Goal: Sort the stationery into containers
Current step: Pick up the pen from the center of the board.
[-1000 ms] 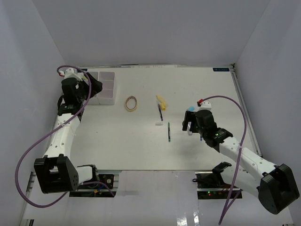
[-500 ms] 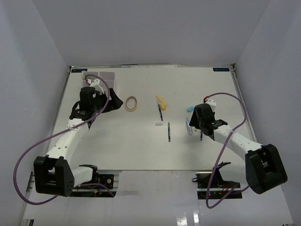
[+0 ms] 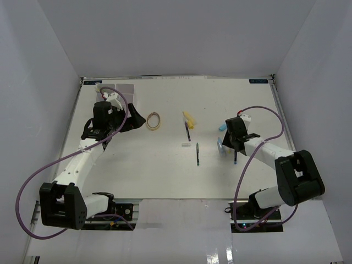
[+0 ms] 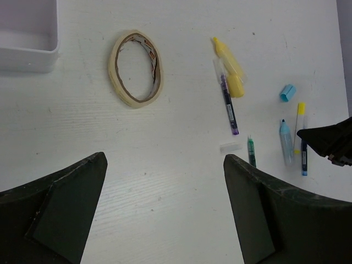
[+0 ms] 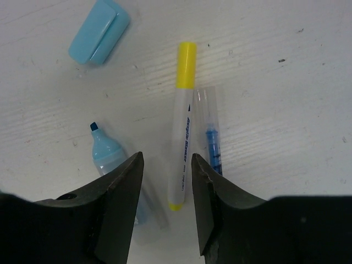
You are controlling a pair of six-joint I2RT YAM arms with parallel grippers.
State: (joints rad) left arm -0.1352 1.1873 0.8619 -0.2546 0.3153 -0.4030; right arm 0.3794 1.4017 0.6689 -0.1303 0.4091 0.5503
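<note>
The stationery lies spread over the white table. A white marker with a yellow cap (image 5: 182, 126) lies between a clear blue pen (image 5: 210, 137) and a light blue highlighter (image 5: 107, 154). My right gripper (image 5: 166, 159) is low over them and closing. Its narrowed jaws straddle the marker's lower end, with a slim gap on each side. My left gripper (image 4: 165, 165) hangs wide open over bare table, near a tan tape ring (image 4: 136, 68). A corner of the white tray (image 4: 27, 52) shows at the far left. My left arm hides much of the tray (image 3: 125, 88) in the top view.
A yellow highlighter (image 4: 230, 74) and a purple pen (image 4: 227, 104) lie mid-table. Below them are a clear cap (image 4: 230, 147) and a green pen (image 4: 251, 151). A light blue cap (image 5: 99, 32) rests beyond the right gripper. White walls enclose the table.
My left arm swung from over the tray towards the tape ring, then held still. My right gripper dropped onto the pens and its jaws narrowed around the yellow-capped marker.
</note>
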